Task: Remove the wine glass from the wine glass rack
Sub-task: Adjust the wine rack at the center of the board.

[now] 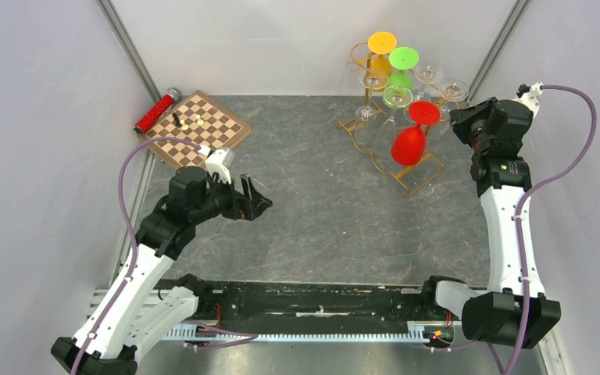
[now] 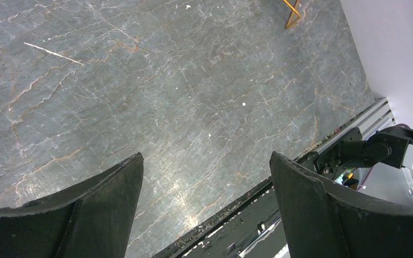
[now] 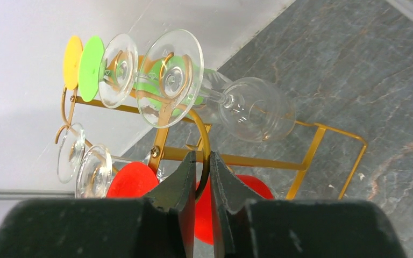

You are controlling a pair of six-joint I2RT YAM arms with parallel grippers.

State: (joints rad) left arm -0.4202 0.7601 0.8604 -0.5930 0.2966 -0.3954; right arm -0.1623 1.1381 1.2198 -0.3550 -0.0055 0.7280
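Right beside the wine glass rack (image 3: 258, 163), our right gripper (image 3: 203, 156) has its fingers pinched to a narrow slit, with one of the rack's gold hooks running between them. We see the red wine glass (image 1: 408, 144) hanging on the rack by its foot, just beside those fingers. Well to the rack's left, our left gripper (image 2: 207, 204) hovers spread wide above the marble table (image 2: 140, 80).

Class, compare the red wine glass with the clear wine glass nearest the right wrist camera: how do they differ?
The red wine glass is opaque; the clear wine glass is see-through. The red one is partly hidden by the right gripper; the clear one shows whole. Both hang from the wine glass rack.
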